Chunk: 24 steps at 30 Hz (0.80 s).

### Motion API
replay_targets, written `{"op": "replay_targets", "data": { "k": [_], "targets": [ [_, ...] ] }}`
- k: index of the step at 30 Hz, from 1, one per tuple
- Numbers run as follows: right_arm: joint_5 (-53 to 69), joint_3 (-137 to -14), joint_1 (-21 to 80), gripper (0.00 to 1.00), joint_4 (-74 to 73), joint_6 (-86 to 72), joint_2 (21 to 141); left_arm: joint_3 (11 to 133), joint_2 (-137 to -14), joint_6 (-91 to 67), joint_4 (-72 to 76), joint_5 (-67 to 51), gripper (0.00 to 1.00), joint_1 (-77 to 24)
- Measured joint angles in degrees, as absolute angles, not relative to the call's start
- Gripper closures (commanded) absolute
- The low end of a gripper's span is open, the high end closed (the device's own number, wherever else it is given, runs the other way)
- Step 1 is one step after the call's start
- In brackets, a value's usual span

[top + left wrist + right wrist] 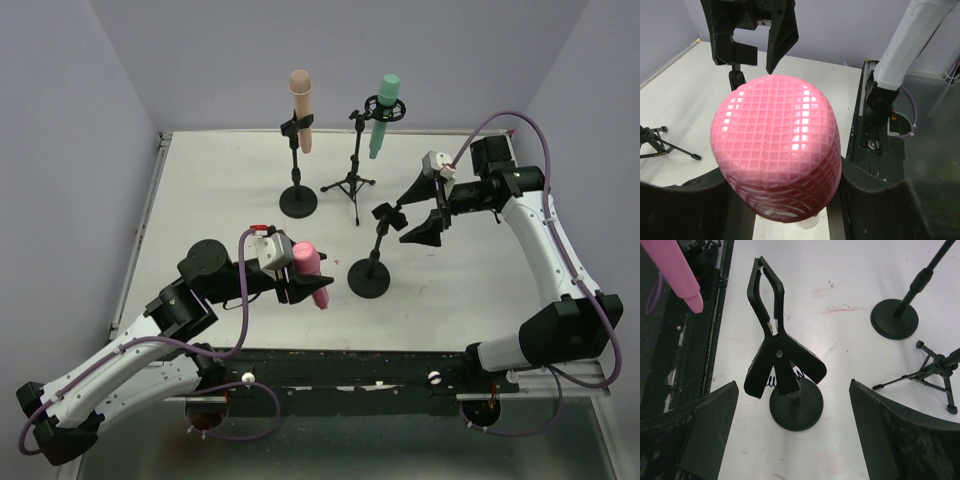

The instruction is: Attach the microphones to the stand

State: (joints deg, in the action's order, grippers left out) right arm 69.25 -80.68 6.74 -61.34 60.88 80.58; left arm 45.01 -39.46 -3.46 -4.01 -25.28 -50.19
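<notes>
My left gripper (300, 276) is shut on the pink microphone (311, 270), its mesh head filling the left wrist view (775, 145). It sits left of an empty round-base stand (369, 277) whose spring clip (389, 213) is shut. My right gripper (428, 208) is open just right of that clip; the clip (771, 340) and the stand's base (796, 407) lie between and ahead of my fingers (705, 425). The pink microphone's tail (682, 275) shows at top left. The beige-peach microphone (302, 108) and mint green microphone (384, 112) are clipped in stands at the back.
The beige microphone's round-base stand (298, 200) and the green one's tripod stand (350, 185) stand at the back middle. They show in the right wrist view as a base (894, 319) and tripod legs (932, 377). The table's black front rail (350, 365) runs along the near edge.
</notes>
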Motion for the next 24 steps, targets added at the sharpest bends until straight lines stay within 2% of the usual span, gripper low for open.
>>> {"op": "replay_targets", "data": {
  "k": [7, 16, 21, 24],
  "targets": [
    [73.01, -83.7, 7.18, 0.0, -71.16, 69.6, 83.68, 45.01, -39.59, -3.51, -3.97, -25.36, 1.0, -50.19],
    [73.93, -85.32, 9.89, 0.03, -71.24, 68.25, 85.12, 45.65, -41.1, -4.14, -3.88, -25.5, 1.0, -50.19],
    [74.04, -85.6, 10.92, 0.1, -70.94, 67.55, 85.73, 45.67, -41.23, -4.36, -3.86, -25.63, 1.0, -50.19],
    [74.04, -85.6, 11.11, 0.21, -70.57, 67.48, 85.71, 45.78, -41.32, -4.36, -3.86, -25.78, 1.0, -50.19]
  ]
}}
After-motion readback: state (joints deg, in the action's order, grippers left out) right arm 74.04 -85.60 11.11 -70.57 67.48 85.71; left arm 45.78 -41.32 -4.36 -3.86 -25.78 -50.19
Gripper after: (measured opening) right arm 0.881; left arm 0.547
